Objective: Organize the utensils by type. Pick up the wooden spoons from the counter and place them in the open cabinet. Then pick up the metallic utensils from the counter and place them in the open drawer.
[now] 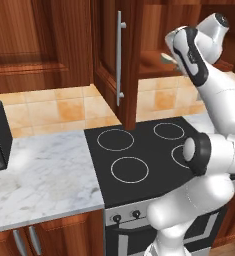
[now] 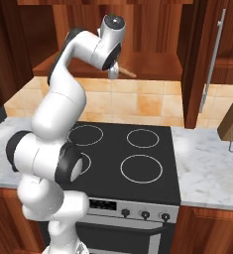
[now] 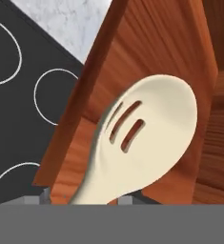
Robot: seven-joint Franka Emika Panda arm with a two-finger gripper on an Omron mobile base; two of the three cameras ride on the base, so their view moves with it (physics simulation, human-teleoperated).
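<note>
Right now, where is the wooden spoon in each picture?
Left base view: I can't pick it out by the hand.
Right base view: wooden spoon pokes out beside the hand, over the cabinet shelf.
Hand view: big slotted bowl, centre.
Shared landmark: the stove.

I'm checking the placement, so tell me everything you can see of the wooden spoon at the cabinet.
The wooden spoon is pale cream-tan and smooth, with a broad oval bowl pierced by three slanted slots. It narrows toward a handle that runs down to the tool. It hangs over the cabinet shelf. Whether it touches the shelf cannot be told.
</note>
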